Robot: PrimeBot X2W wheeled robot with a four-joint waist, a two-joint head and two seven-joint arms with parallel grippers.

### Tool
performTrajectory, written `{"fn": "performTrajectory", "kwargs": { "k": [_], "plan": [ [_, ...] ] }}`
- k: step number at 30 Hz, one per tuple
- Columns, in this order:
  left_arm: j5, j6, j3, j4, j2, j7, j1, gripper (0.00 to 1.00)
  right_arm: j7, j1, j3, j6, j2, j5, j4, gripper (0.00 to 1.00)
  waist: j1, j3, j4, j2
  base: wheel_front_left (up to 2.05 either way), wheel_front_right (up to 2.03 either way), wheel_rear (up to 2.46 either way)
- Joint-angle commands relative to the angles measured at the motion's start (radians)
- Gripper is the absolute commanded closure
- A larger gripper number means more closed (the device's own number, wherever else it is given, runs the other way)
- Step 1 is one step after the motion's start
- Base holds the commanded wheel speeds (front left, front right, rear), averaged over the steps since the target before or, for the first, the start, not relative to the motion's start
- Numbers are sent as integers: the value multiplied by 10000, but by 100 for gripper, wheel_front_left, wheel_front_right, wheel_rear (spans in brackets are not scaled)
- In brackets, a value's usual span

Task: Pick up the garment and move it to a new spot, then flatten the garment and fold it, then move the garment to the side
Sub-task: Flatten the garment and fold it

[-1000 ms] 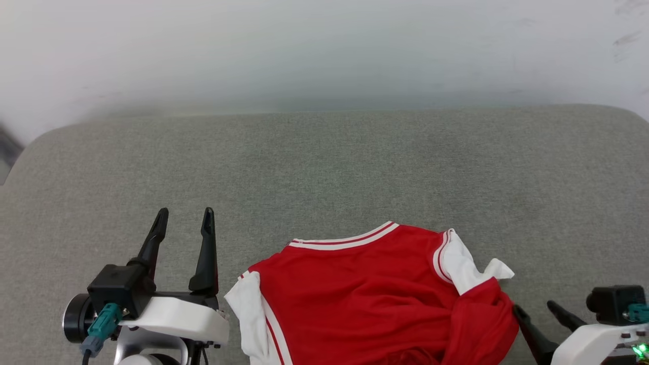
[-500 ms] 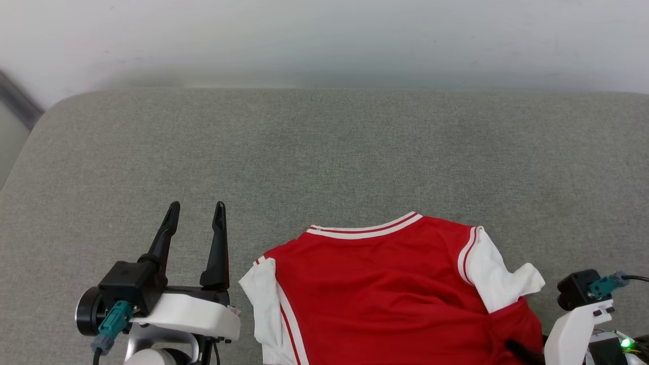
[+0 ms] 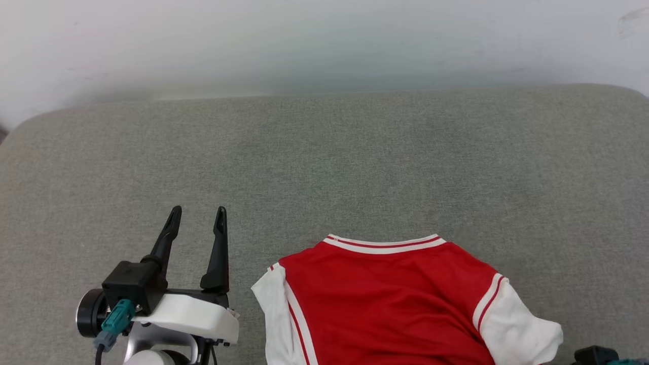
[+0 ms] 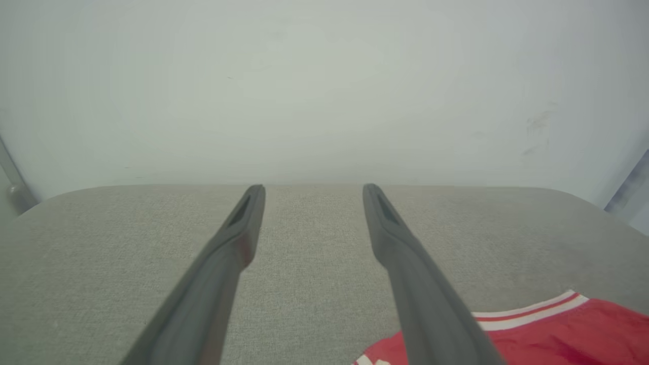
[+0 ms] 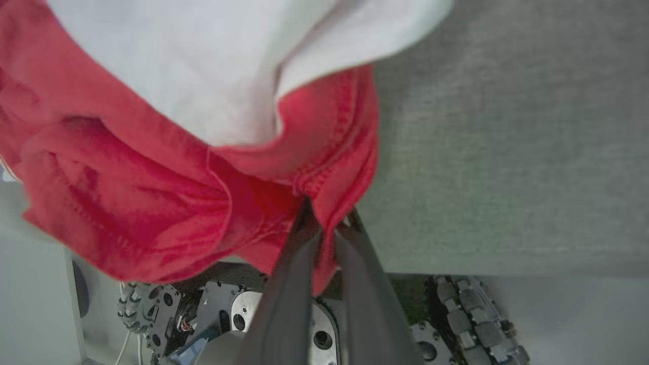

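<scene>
The garment point(image 3: 390, 299), a red shirt with white sleeves and red-white striped collar trim, lies plain side up at the near edge of the grey cushion. In the right wrist view my right gripper point(image 5: 327, 215) is shut on a bunched red hem of the garment point(image 5: 127, 192), just below its white sleeve and just inside the cushion's edge. To the left of the shirt my left gripper point(image 3: 197, 215) hovers open and holds nothing. In the left wrist view, the left gripper point(image 4: 313, 190) points at the wall, and the garment's collar point(image 4: 557, 334) shows at the lower right.
The grey cushion point(image 3: 324, 162) stretches wide and bare behind and beside the shirt, up to a white wall point(image 3: 324, 45). Below the cushion's edge, the right wrist view shows parts of my own base point(image 5: 228, 314).
My right gripper has shut on the shirt's red hem. The red fold that lay over the right sleeve is gone and that sleeve now lies flat. The head camera has shifted.
</scene>
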Motion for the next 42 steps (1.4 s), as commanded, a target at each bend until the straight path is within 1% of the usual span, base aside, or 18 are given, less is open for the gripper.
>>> {"fn": "performTrajectory", "kwargs": {
  "k": [1, 2, 3, 4, 8, 13, 16, 19, 20, 23, 27, 29, 32, 35, 38, 42],
  "plan": [
    [-48, -29, -12, 46, 35, 6, -102, 0, -245, 94, 39, -3, 131, -2, 121, 100, 0, -8, -46, 0, 0, 0, 0],
    [-50, -29, -15, 63, 41, 25, -101, 0, -589, 36, 114, -2, 231, -56, 292, 64, 0, -22, -81, 0, 0, 0, 0],
    [-39, -44, -25, 84, 57, 46, -101, 0, -941, -8, 209, -2, 342, -41, 452, 15, 0, -28, -106, 0, 0, 0, 0],
    [-55, -47, -22, 102, 74, 53, -95, 0, -1403, -97, 246, -2, 415, -84, 543, 0, 0, -50, -130, 0, 0, 0, 0],
    [-105, -29, -9, 155, 121, 83, -21, 0, -3243, -247, 245, -5, 579, -214, 676, 0, 0, -139, -197, 0, 0, 0, 0],
    [-168, 36, 55, 214, 171, 106, 124, 0, -5104, -369, 145, -3, 627, -259, 421, 0, 0, -338, -304, 0, 0, 0, 0],
    [-235, 70, 109, 240, 187, 91, 217, 0, -5804, -387, -66, -3, 625, -334, 163, 0, 0, -477, -377, 0, 0, 0, 0],
    [-284, 140, 139, 242, 176, 81, 293, 0, -6137, -474, -377, -3, 561, -425, -129, 0, 0, -564, -418, 0, 0, 0, 0],
    [-318, 157, 155, 244, 161, 63, 326, 0, -5975, -502, -618, -3, 551, -556, -299, 0, 0, -627, -452, 0, 0, 0, 0],
    [-344, 189, 169, 235, 124, 36, 342, 0, -5482, -821, -968, -3, 156, -594, -302, 0, 0, -609, -465, 0, 0, 0, 0],
    [-338, 154, 142, 222, 95, 5, 173, 0, -4175, -1381, -1001, -3, -744, -420, 202, 0, 0, -424, -402, 0, 0, 0, 0],
    [-328, 129, 135, 227, 76, -30, 79, 0, -3350, -1722, -691, -3, -1279, -265, 494, 0, 0, -293, -344, 0, 0, 0, 0],
    [-326, 99, 137, 269, 30, -86, -15, 0, -2249, -2271, 57, -3, -2063, 128, 743, 0, 0, -34, -224, 0, 0, 0, 0],
    [-295, 93, 122, 270, -20, -120, -170, 0, -1315, -2796, 721, -3, -2636, 488, 940, 0, 0, 273, -85, 0, 0, 0, 0],
    [-286, 85, 93, 299, -88, -180, -261, 0, -536, -3156, 1149, -3, -3049, 723, 1170, 0, 0, 564, 70, 0, 0, 0, 0],
    [-290, 36, 100, 343, -151, -265, -387, 0, 96, -3493, 1676, -2, -3377, 917, 1478, 0, 0, 971, 160, 0, 0, 0, 0]
  ]
}}
